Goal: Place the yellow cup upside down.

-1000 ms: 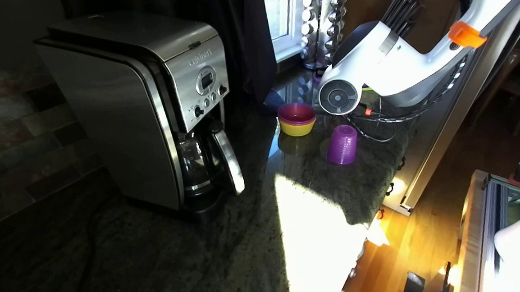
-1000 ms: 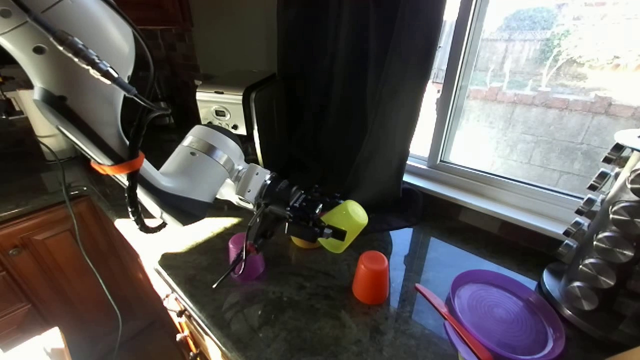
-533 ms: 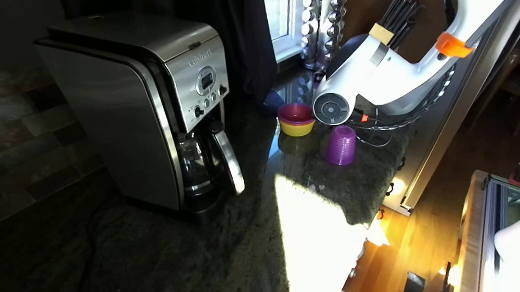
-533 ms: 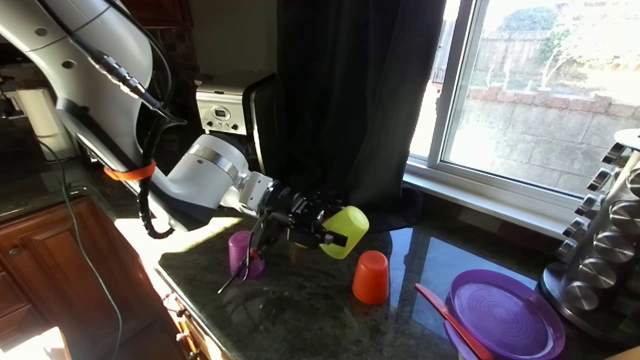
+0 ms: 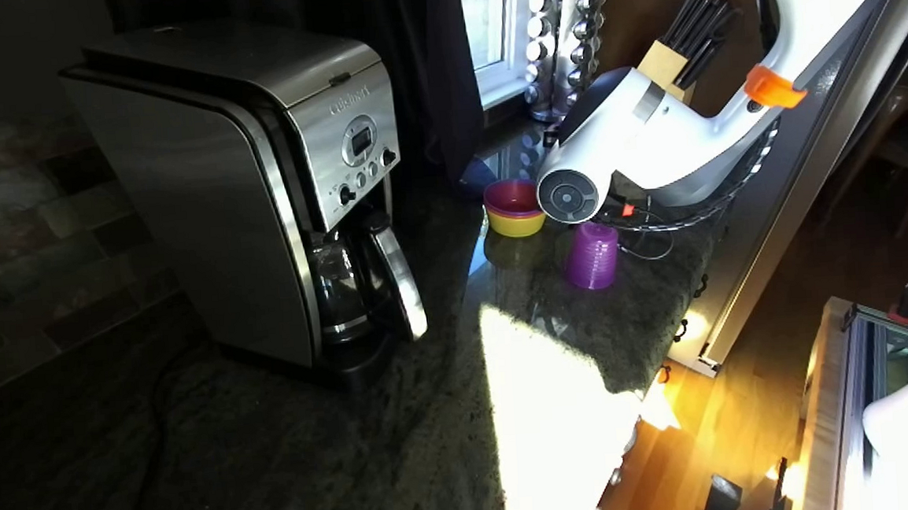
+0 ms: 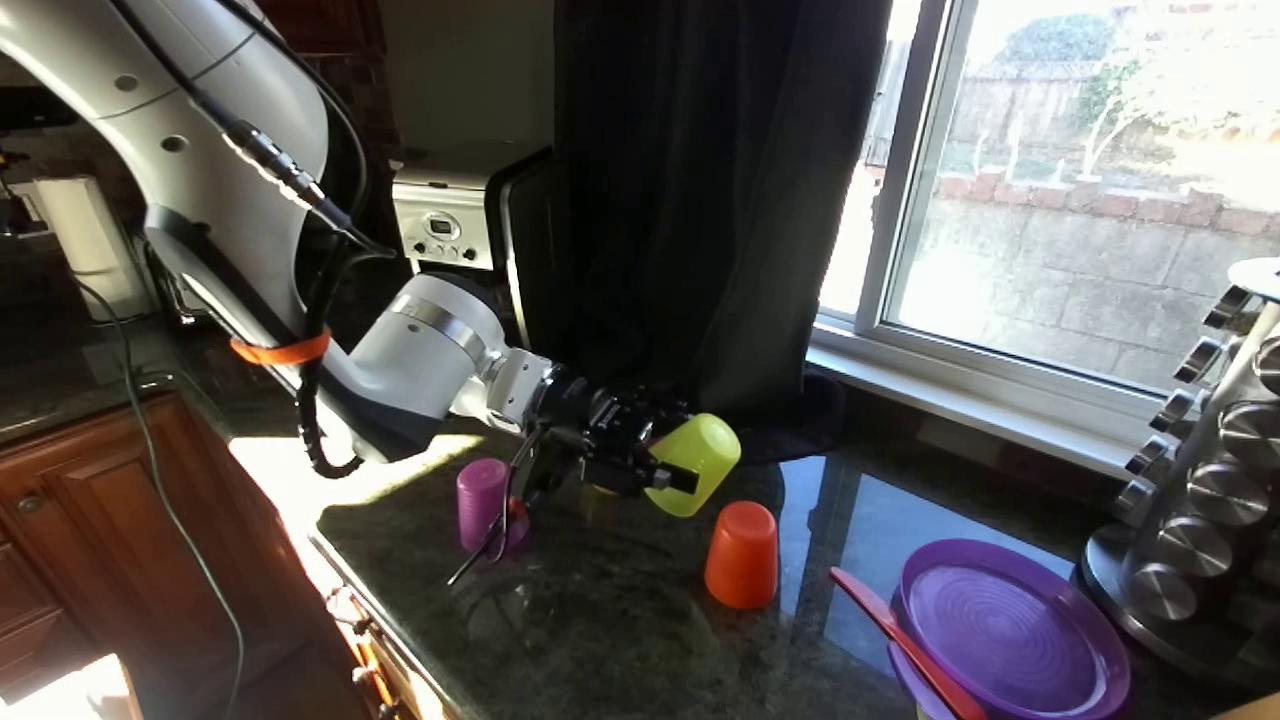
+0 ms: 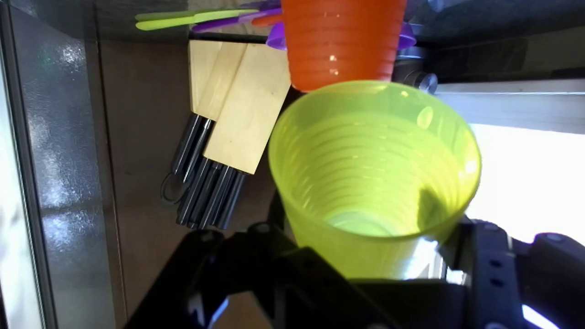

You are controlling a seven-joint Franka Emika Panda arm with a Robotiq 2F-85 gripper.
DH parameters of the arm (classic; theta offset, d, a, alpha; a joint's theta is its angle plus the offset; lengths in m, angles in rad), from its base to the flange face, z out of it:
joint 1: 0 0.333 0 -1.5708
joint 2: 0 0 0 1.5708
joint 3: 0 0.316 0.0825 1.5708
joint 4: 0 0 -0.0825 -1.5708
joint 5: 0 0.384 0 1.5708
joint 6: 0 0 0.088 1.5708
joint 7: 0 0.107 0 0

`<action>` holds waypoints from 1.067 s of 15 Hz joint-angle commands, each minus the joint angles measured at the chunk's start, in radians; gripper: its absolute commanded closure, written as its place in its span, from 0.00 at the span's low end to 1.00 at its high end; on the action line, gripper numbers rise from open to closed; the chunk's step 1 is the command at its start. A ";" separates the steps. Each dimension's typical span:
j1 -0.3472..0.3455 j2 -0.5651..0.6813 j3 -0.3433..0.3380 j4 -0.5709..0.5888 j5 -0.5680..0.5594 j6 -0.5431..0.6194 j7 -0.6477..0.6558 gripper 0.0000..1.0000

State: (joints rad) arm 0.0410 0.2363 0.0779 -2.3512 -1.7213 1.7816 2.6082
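Note:
The yellow cup (image 6: 702,462), a small lime-coloured cup, is held tilted above the counter in an exterior view. Its closed base points up and away from the arm, its mouth down and back. My gripper (image 6: 674,450) is shut on it, fingers at its two sides. In the wrist view the yellow cup (image 7: 365,183) shows its open mouth to the camera, between the dark fingers of the gripper (image 7: 370,249). The upside-down orange cup (image 6: 742,556) stands just beyond it; it also shows in the wrist view (image 7: 343,41). In an exterior view the arm (image 5: 613,151) hides gripper and cup.
An upside-down purple cup (image 5: 593,256) stands below the wrist. Stacked bowls (image 5: 517,224), yellow outside, are beside it. A purple plate (image 6: 1010,625) with a red knife (image 6: 890,620) lies past the orange cup. A spice rack (image 6: 1215,480), knife block (image 7: 242,96) and coffee maker (image 5: 261,188) stand around.
The arm has moved a little lower and rightward in the exterior view that shows the gripper. The held yellow cup has come down slightly toward the orange cup, still tilted.

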 commanded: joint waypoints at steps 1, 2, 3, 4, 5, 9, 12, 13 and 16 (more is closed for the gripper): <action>0.013 0.044 0.008 0.017 -0.002 -0.061 0.042 0.51; 0.014 0.048 0.011 0.018 -0.002 -0.068 0.041 0.51; 0.016 0.050 0.013 0.019 -0.003 -0.072 0.039 0.51; 0.014 0.050 0.014 0.019 -0.002 -0.068 0.033 0.51; 0.011 0.048 0.015 0.021 0.003 -0.056 0.025 0.51; -0.001 0.014 0.015 0.008 0.024 -0.016 0.011 0.51; -0.006 -0.015 0.018 -0.011 0.066 0.013 -0.018 0.51; -0.006 -0.019 0.019 -0.014 0.082 0.025 -0.030 0.51; -0.005 -0.036 0.017 -0.022 0.130 0.047 -0.050 0.51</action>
State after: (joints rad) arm 0.0454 0.2398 0.0895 -2.3415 -1.6417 1.7860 2.5841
